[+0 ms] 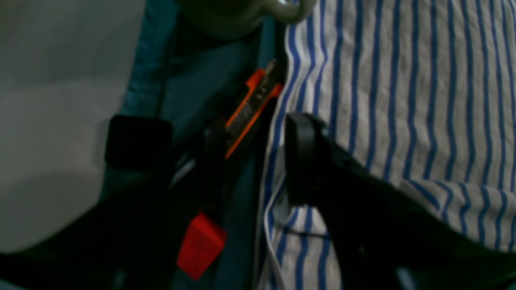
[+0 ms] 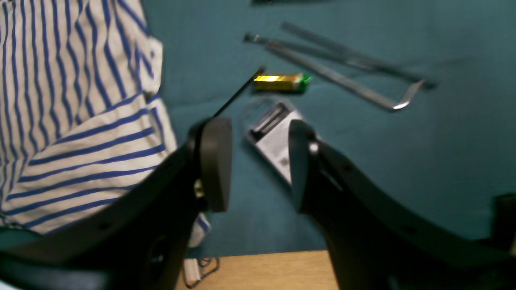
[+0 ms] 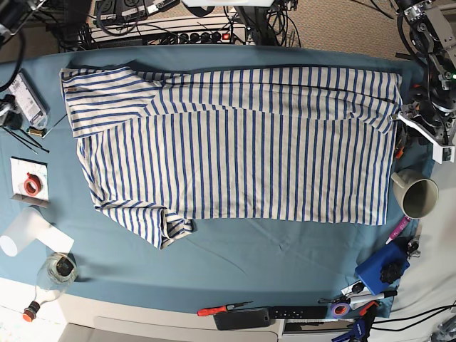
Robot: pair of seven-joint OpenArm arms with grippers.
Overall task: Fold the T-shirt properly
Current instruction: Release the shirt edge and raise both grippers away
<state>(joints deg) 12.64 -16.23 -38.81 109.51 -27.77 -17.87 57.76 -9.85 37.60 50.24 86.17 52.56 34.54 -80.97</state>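
Note:
The striped T-shirt [image 3: 242, 142] lies spread flat across the teal tablecloth [image 3: 271, 256], its collar end to the left and one sleeve [image 3: 160, 224] bunched toward the front. My left gripper [image 1: 217, 149] hangs open over the shirt's right edge [image 1: 395, 100]. One of its fingers [image 1: 300, 157] is above the striped cloth and the other is off it, over the tablecloth. In the base view this gripper [image 3: 403, 118] sits at the shirt's far right corner. My right gripper [image 2: 258, 161] is open and holds nothing, just beside the shirt's sleeve [image 2: 80, 121].
An orange box cutter [image 1: 252, 104] and a green mug [image 3: 417, 194] lie by the shirt's right edge. A battery [image 2: 280, 81], a white device [image 2: 274, 141] and metal tweezers [image 2: 342, 76] lie near the right gripper. A blue box [image 3: 381, 269], screwdriver [image 3: 221, 309] and bottle [image 3: 57, 271] line the front.

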